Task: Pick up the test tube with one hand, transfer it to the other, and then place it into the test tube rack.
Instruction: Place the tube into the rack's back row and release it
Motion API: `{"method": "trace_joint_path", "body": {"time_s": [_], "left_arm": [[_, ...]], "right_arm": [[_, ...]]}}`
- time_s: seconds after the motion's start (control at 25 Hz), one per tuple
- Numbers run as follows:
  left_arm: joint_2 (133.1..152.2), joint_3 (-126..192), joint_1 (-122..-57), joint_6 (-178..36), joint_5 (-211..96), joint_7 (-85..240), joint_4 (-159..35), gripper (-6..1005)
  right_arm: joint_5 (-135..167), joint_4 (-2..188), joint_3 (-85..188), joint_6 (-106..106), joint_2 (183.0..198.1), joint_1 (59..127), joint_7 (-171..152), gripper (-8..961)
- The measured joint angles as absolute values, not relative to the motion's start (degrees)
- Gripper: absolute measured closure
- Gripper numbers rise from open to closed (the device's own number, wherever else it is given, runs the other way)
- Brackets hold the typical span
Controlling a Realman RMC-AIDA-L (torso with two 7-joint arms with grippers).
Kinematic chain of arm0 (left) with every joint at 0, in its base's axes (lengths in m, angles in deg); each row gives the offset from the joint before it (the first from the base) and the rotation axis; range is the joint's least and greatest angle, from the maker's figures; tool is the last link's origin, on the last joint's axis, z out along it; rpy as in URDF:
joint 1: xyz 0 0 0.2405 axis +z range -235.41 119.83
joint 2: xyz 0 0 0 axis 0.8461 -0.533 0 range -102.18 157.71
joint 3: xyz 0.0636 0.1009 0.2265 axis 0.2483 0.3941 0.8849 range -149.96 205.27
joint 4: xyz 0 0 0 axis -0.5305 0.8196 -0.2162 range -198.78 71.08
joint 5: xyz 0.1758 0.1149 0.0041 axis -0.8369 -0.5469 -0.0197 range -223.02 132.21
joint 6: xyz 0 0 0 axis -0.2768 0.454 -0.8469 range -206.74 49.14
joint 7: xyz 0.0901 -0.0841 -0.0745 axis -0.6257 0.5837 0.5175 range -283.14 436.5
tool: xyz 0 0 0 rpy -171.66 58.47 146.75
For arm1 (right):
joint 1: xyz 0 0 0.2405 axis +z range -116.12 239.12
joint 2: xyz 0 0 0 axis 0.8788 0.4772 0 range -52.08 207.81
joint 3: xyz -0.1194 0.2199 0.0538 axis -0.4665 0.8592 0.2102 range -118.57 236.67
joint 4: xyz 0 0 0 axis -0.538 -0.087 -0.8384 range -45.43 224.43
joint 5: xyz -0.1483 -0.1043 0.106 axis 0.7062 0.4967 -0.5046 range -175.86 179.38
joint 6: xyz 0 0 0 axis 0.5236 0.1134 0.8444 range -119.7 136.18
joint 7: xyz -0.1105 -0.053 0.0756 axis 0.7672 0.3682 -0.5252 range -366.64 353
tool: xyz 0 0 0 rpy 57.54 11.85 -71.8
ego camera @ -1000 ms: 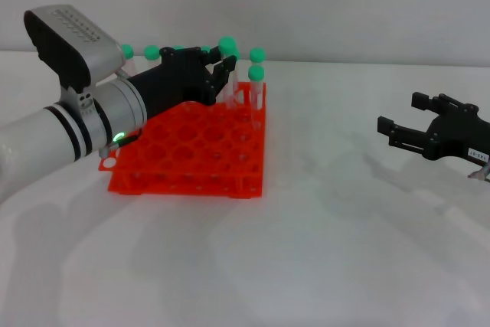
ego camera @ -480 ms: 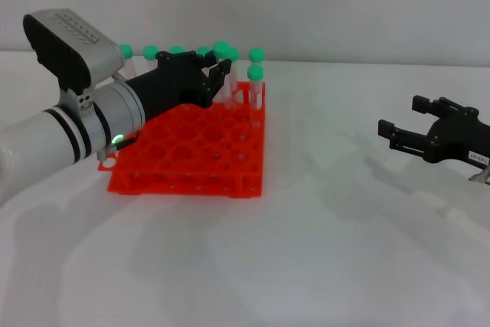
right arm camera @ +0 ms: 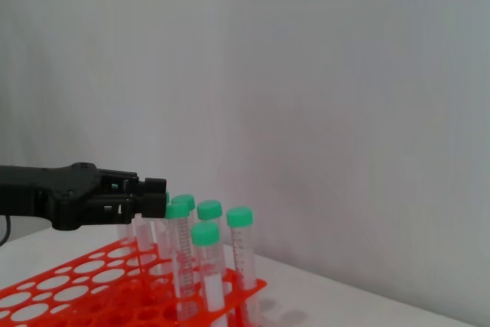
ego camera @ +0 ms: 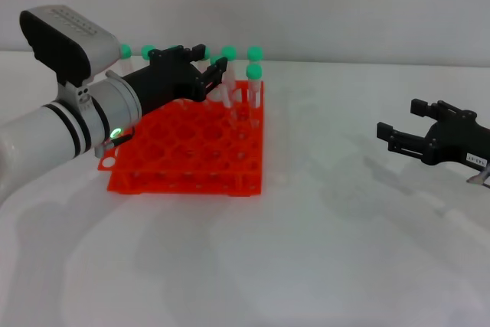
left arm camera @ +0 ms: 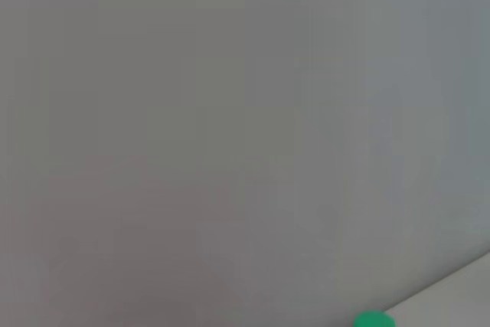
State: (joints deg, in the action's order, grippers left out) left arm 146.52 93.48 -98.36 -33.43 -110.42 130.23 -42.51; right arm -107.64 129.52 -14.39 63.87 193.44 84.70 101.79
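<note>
- Orange-red rack (ego camera: 184,160) with a grid of round holes.
- Green caps (right arm camera: 239,217) on clear tubes (right arm camera: 205,285).
- Black left gripper (ego camera: 200,76), silver cuff (ego camera: 115,112), green light (ego camera: 116,133), white arm (ego camera: 31,147) with black rings.
- Black right gripper (ego camera: 406,137).
- White table (ego camera: 306,250).

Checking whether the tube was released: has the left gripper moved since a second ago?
Yes. The left gripper has pulled back leftward over the test tube rack, away from its far-right tubes.

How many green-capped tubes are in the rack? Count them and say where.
7 visible: six tubes along the rack's far row, one tube just in front at its right end. The left pincer may hide others.
</note>
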Motion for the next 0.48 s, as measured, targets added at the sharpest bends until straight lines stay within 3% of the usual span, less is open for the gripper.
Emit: {"method": "trace_joint_path", "body": {"time_s": [0.36,0.48], "left_arm": [[146.54,93.48,-97.40,-32.63,-110.43,130.23,-41.52,582],[146.67,93.47,-93.54,-29.34,-109.85,130.45,-37.30,558]], "right_arm": [[-107.67,129.48,-14.13,63.87,193.44,84.77,102.13,99],[-107.68,129.49,-13.95,63.91,193.39,84.38,102.21,99]]}}
